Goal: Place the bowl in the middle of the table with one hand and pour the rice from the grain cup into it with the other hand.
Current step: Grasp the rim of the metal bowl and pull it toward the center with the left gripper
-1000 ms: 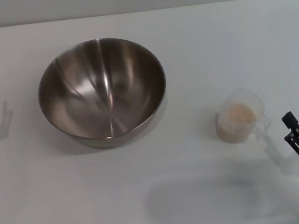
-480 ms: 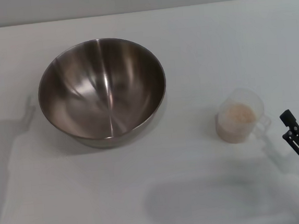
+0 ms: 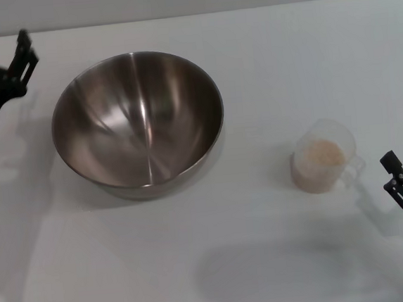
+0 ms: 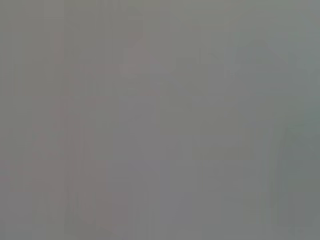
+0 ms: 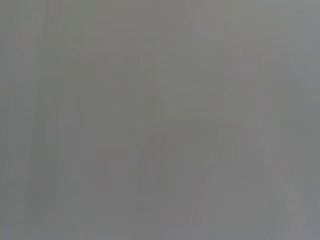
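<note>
Reach step: left hand [image 3: 20,57], open, sits at the bowl's [image 3: 137,121] ten o'clock and next must catch its rim.

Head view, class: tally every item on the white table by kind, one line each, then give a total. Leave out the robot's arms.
Steel bowl: 1
Clear grain cup holding rice: 1
Total on the table: 2
</note>
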`<state>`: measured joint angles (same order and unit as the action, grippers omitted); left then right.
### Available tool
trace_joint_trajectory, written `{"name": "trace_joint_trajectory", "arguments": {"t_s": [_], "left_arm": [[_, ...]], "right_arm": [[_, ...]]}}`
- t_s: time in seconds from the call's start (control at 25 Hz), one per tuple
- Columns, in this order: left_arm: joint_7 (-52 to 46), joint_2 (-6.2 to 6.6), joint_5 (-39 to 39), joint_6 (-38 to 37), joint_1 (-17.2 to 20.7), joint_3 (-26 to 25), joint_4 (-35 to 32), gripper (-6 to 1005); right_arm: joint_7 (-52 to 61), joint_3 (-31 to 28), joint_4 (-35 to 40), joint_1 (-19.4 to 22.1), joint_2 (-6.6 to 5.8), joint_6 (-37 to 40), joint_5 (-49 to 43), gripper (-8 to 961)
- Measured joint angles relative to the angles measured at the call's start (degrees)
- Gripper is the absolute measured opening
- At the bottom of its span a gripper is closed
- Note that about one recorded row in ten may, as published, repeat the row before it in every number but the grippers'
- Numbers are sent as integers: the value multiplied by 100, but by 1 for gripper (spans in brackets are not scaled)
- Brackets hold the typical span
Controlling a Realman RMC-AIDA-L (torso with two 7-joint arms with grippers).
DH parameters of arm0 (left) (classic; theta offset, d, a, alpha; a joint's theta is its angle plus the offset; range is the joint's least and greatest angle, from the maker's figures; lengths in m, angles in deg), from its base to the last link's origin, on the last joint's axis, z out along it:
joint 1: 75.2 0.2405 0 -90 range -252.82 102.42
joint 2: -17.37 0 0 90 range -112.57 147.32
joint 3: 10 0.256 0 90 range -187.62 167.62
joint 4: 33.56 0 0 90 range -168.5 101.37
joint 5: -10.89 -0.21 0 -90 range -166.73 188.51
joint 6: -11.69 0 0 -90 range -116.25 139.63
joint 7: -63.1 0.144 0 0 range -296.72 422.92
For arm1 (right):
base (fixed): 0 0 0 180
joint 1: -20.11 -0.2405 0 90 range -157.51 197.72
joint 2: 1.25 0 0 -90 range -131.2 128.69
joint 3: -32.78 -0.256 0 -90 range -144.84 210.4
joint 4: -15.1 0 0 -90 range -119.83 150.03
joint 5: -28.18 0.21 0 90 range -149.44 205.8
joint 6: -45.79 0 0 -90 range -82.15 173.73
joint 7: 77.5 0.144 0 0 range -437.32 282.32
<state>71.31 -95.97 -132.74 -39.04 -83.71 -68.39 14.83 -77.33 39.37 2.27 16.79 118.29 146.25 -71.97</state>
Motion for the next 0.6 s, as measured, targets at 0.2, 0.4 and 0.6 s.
{"name": "trace_joint_trajectory", "arguments": {"t_s": [0.2, 0.4, 0.6], "left_arm": [[205, 11, -682, 1905, 348, -651, 1548, 822], [178, -60, -954, 4479, 539, -1348, 3246, 822], [247, -250, -951, 7047, 364, -2004, 4424, 822]], "right_arm": [[-2, 1, -1, -1, -1, -6, 0, 770], [-4, 0, 3, 11, -3, -9, 0, 769], [-7, 0, 9, 16, -5, -12, 0, 769]]}}
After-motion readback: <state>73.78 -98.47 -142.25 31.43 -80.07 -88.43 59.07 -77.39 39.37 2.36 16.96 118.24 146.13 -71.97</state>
